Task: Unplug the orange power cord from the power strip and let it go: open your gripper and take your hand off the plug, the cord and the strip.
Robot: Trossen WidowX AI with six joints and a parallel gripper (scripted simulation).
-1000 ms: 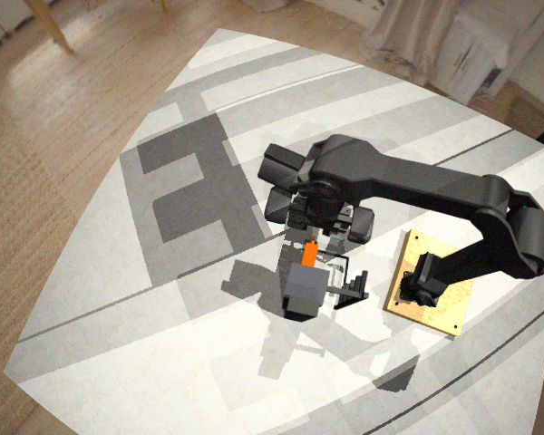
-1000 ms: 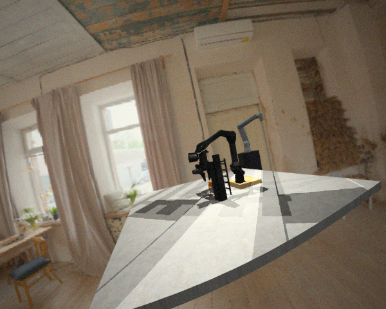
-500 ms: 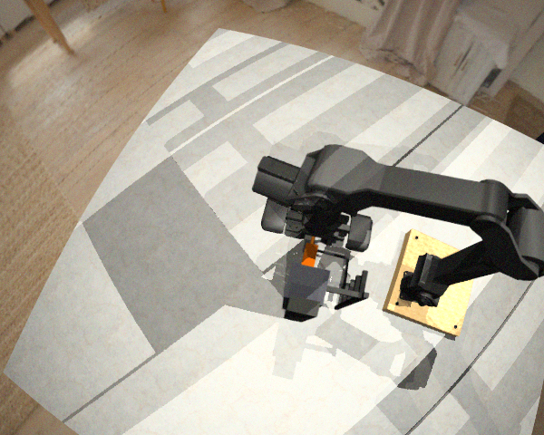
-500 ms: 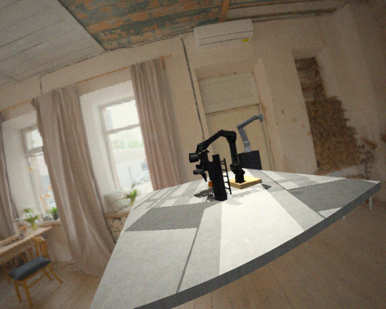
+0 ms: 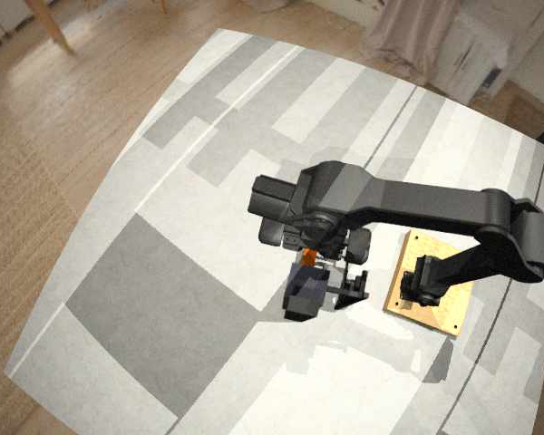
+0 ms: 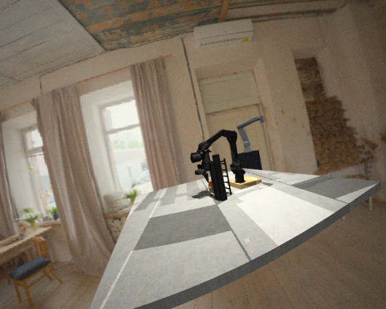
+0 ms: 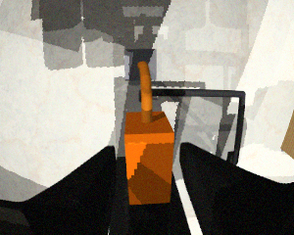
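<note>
While the black parallel-jaw gripper (image 7: pixel 149 186) stands part-open, straddling the boxy orange plug (image 7: pixel 149 156) without a grip, that plug stays beside the upright dark power strip (image 5: pixel 304 290), mid-table, far from edges.

light: soft daylight from windows (image 6: pixel 123 140)
shadows: blocky under arm (image 5: pixel 403 201)
edges: warped
detail: coarse, pixelated

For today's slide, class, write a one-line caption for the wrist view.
Open pincer straddling the orange plug, its orange cord running ahead across the grey-patterned table.
</note>
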